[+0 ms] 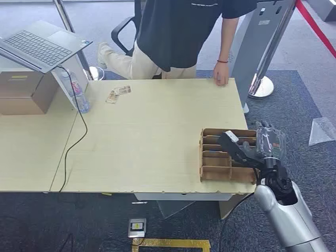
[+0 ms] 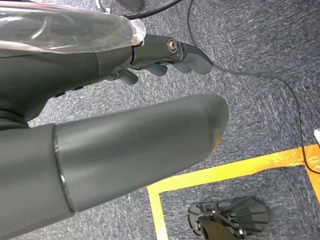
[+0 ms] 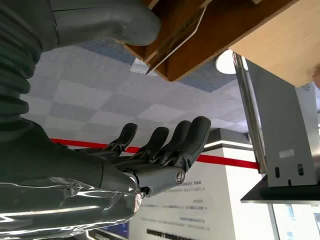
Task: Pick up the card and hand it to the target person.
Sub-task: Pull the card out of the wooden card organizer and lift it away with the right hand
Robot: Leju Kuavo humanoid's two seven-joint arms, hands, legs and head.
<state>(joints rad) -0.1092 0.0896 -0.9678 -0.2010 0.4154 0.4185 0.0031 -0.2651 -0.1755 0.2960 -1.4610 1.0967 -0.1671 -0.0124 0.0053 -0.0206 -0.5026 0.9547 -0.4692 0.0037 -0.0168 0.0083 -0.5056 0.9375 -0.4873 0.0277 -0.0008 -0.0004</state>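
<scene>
A brown slotted cardboard box point(image 1: 222, 157) stands at the table's near right corner. In the right wrist view a thin card point(image 3: 176, 38) sticks out of one of the box's slots point(image 3: 196, 55). My right hand point(image 1: 253, 149) is at the box's right side with its thumb point(image 1: 233, 144) lying over the slots. In the right wrist view the thumb point(image 3: 113, 22) is against the box beside the card, and the fingers point(image 3: 166, 142) stretch out apart from it, holding nothing. My left hand point(image 2: 124, 110) hangs over the carpet, fingers straight and empty. A person point(image 1: 178, 31) stands behind the table, one hand point(image 1: 221, 77) resting on its far edge.
A laptop point(image 1: 39, 47) sits on a stand over cardboard boxes at the back left, with a water bottle point(image 1: 77, 92) and a black cable point(image 1: 75, 142) beside it. Small flat papers point(image 1: 118, 93) lie near the far edge. A grey sign stand point(image 1: 261, 42) is behind the table's right end.
</scene>
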